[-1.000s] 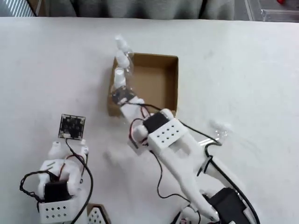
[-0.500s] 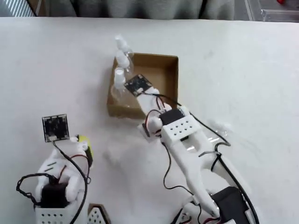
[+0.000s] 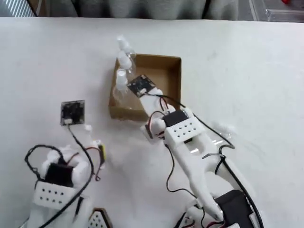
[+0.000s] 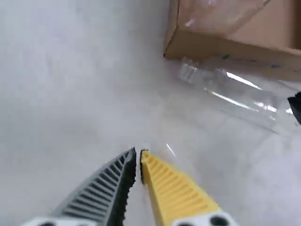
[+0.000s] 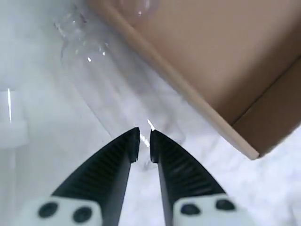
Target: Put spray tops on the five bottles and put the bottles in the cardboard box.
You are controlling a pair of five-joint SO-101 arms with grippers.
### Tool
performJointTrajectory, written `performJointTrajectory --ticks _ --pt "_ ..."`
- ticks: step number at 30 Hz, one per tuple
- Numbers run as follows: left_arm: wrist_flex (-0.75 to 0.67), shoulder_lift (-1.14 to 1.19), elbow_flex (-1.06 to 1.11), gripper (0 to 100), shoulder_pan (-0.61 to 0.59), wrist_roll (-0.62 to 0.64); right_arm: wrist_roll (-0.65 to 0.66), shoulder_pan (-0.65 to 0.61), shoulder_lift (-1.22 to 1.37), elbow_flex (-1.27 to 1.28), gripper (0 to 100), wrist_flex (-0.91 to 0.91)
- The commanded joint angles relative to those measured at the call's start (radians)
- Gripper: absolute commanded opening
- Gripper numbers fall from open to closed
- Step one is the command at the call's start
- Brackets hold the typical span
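One cardboard box (image 3: 164, 78), brown, open-topped, mid-table (image 3: 247, 71). Three clear bottles (image 3: 118, 91) w/ white spray tops (image 3: 124, 59) in a row along its left side. One clear topless bottle (image 5: 96, 70) lies on the table, long axis parallel to box's near wall, neck by the corner. Right gripper (image 5: 144, 136) over its base end, jaws nearly together, empty; left gripper (image 4: 138, 157) closed, empty.

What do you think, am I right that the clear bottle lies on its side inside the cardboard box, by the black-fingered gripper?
Not quite: the clear bottle lies on its side on the table, outside the cardboard box, by the black-fingered gripper. The left wrist view shows it.
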Motion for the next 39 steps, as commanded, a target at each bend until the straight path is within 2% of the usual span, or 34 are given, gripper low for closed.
performJointTrajectory --ticks 1,6,13,21,26,34,39 --pt "-0.046 0.05 -0.06 8 0.125 0.075 0.011 0.025 -0.03 -0.006 2.2 -0.016" --pt "-0.157 0.084 0.043 25 0.203 0.169 0.011 0.027 -0.03 -0.006 2.2 -0.016" --pt "-0.189 0.176 0.066 22 0.206 0.17 0.011 0.027 -0.03 -0.006 2.2 -0.013" --pt "-0.298 0.406 0.058 29 0.197 0.17 0.009 0.027 -0.03 -0.006 2.2 -0.012" --pt "-0.31 0.478 0.054 25 0.197 0.17 0.009 0.027 -0.03 -0.006 2.2 -0.012" --pt "-0.328 0.483 0.06 9 0.199 0.166 0.009 0.027 -0.03 -0.006 2.2 -0.01" --pt "-0.324 0.483 0.066 8 0.196 0.163 0.009 0.027 -0.03 -0.006 2.2 -0.008"
